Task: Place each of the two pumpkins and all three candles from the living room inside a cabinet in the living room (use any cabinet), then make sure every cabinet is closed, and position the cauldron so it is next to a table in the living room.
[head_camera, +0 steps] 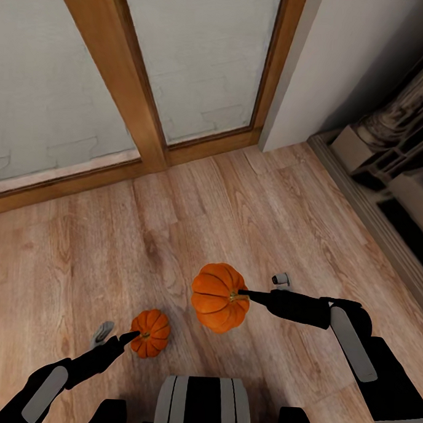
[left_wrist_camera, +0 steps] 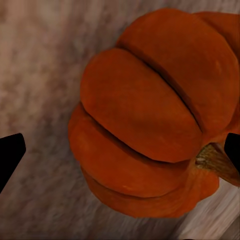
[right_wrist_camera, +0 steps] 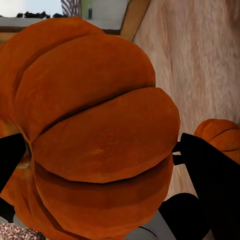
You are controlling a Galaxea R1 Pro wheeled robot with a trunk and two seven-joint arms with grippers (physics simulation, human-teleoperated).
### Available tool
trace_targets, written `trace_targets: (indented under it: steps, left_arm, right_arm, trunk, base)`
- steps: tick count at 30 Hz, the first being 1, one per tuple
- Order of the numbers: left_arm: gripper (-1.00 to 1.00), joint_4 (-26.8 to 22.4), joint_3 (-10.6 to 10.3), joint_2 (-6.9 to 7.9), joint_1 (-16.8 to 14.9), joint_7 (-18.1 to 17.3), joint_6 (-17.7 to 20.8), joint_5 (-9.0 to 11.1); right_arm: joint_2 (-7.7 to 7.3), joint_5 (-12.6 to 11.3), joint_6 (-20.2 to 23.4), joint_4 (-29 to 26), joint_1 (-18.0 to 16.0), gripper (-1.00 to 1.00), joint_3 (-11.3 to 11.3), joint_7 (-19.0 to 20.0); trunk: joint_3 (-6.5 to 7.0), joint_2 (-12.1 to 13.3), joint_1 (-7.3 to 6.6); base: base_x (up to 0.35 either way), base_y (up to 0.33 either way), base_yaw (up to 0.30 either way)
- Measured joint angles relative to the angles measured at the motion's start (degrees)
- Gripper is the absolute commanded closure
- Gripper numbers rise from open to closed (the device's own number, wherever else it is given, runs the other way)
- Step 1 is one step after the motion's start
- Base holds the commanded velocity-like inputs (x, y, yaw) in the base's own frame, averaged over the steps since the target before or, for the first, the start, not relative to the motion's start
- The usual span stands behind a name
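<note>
Both arms reach forward from the bottom of the head view, each with a pumpkin at its tip. The left arm comes up from the lower left corner, angled toward the centre, and the left hand (head_camera: 131, 337) meets the smaller-looking pumpkin (head_camera: 150, 333) at its stem side, low in the frame just left of centre. In the left wrist view that pumpkin (left_wrist_camera: 150, 115) sits between two dark fingertips (left_wrist_camera: 10, 155) that stand wide apart at the frame's two sides, one of them against the stem; the left hand (left_wrist_camera: 120, 152) is not gripping it.

The right arm enters from the lower right and bends at the elbow, its forearm pointing left across the frame. The right hand (head_camera: 245, 294) touches the stem of the larger-looking pumpkin (head_camera: 219, 298), near the middle of the frame, above the wooden floor (head_camera: 192, 223). In the right wrist view this pumpkin (right_wrist_camera: 95, 135) bulges between the dark fingers (right_wrist_camera: 10, 155), held by the right hand (right_wrist_camera: 95, 150), and the other pumpkin (right_wrist_camera: 222, 137) shows at the right edge.

A wood-framed glass door (head_camera: 113, 72) crosses the upper left, and a carved fireplace (head_camera: 393, 139) stands at the right edge.
</note>
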Motion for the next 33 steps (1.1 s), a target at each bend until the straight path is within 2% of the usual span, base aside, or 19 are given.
trace_targets:
  steps: [10, 13, 19, 23, 33]
  left_arm:
    - [-1.0, 0.0, -0.07, 0.07, 0.0, -0.2, 0.0, 0.06]
    - [-1.0, -0.02, -0.07, 0.07, 0.01, -0.22, 0.0, 0.05]
    - [-1.0, -0.08, -0.08, 0.06, -0.01, -0.26, 0.0, 0.02]
    - [-1.0, -0.42, -0.15, 0.05, -0.04, -0.57, 0.55, 1.97]
    - [-1.0, -0.47, -0.52, 0.05, -0.02, -0.54, 0.44, 1.47]
  right_arm:
    - [0.0, 0.0, 0.0, 0.0, 0.0, 1.0, 0.0, 0.0]
    - [0.0, 0.18, -0.08, 0.01, 0.0, 1.0, 0.01, -0.02]
    - [0.0, 0.03, -0.02, 0.0, 0.0, 1.0, -0.03, -0.02]
    - [0.0, 0.08, -0.03, 0.01, 0.0, 1.0, 0.0, -0.03]
    - [0.0, 0.0, 0.0, 0.0, 0.0, 1.0, 0.01, -0.02]
  trunk:
    - [0.0, 0.0, 0.0]
    - [-0.66, -0.04, 0.08]
    - [-0.66, -0.04, 0.08]
    - [-1.54, -0.1, 0.17]
    - [-1.55, -0.1, 0.17]
  base:
    - [0.003, 0.0, 0.0]
    - [0.0, 0.0, 0.0]
    - [0.0, 0.0, 0.0]
    - [0.0, 0.0, 0.0]
    - [0.0, 0.0, 0.0]
